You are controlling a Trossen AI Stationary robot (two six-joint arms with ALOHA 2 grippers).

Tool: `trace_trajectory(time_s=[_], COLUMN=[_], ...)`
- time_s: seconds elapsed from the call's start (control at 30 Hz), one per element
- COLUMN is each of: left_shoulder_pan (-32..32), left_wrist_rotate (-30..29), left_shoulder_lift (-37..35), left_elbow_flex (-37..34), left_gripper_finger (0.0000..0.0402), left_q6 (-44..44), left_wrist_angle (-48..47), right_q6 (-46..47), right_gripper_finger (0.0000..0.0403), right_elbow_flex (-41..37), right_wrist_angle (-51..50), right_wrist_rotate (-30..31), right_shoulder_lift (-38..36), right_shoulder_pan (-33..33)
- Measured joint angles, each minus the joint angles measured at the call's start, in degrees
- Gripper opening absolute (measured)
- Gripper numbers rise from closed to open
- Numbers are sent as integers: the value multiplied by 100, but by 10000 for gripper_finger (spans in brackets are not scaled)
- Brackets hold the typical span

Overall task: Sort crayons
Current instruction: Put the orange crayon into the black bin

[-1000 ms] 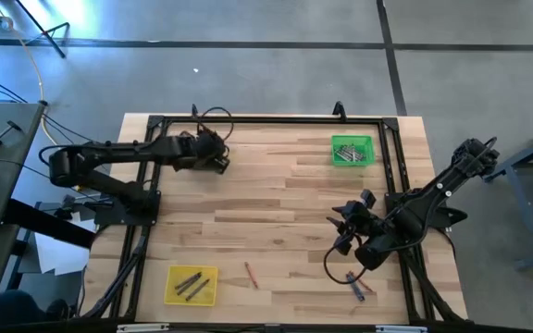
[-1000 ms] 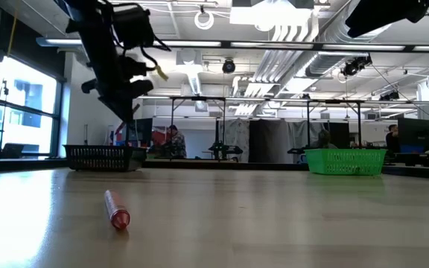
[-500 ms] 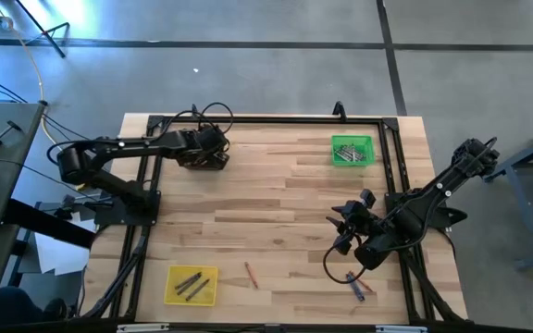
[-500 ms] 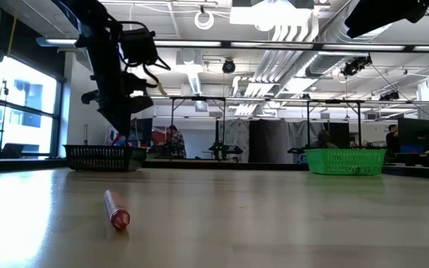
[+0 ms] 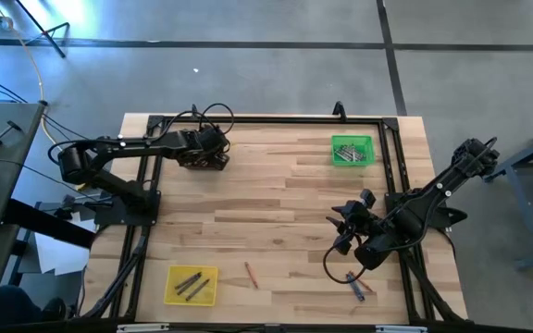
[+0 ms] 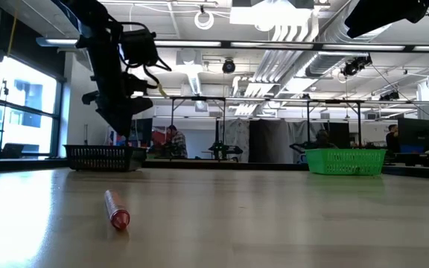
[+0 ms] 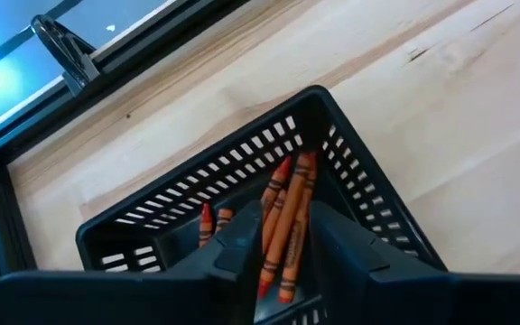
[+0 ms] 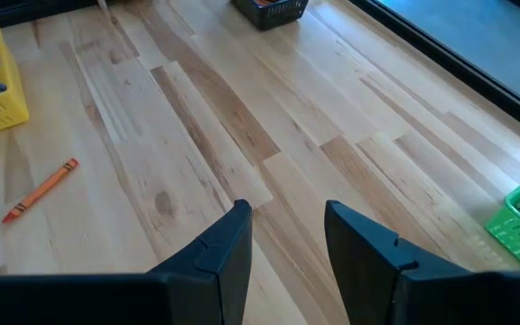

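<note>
Your left gripper (image 7: 273,248) hangs over the black basket (image 7: 350,153), fingers (image 7: 237,239) parted with nothing between them.

Both arms are dark, nearly black, built of slim tubular links with bulkier rounded joint housings. Beside the black basket (image 5: 204,159), the left arm (image 5: 123,148) carries thin black cables that loop above its wrist — 1 loop stands clear in the high view. The right arm (image 5: 433,199) trails a similar black cable curl. Each gripper ends in 2 flat, angular fingers (image 8: 219,248) of matte dark plastic with bevelled edges.
</note>
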Motion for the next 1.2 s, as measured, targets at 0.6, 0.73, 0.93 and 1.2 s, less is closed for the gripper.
trace_trajectory(time_s=[0.6, 0.73, 0.93, 1.2], left_shoulder_pan=[-2652, -3752, -4970, -5561], left_wrist_rotate=[2091, 2452, 2359, 2284], left_shoulder_lift=[0, 0, 46, 1022], left_elbow_flex=[2, 2, 3, 55], left_gripper_finger=[90, 90, 90, 90], left_q6=[1323, 1577, 1707, 2384], left_wrist_angle=[953, 1214, 2039, 3050], right_q6=[43, 42, 36, 31], right_gripper_finger=[134, 134, 134, 134], right_elbow_flex=[-2, -4, -4, -4], right_wrist_angle=[1, 94, 181, 192], right_wrist_rotate=[-152, -152, -152, -152], right_shoulder_lift=[0, 0, 2, 2], right_shoulder_pan=[0, 0, 0, 0])
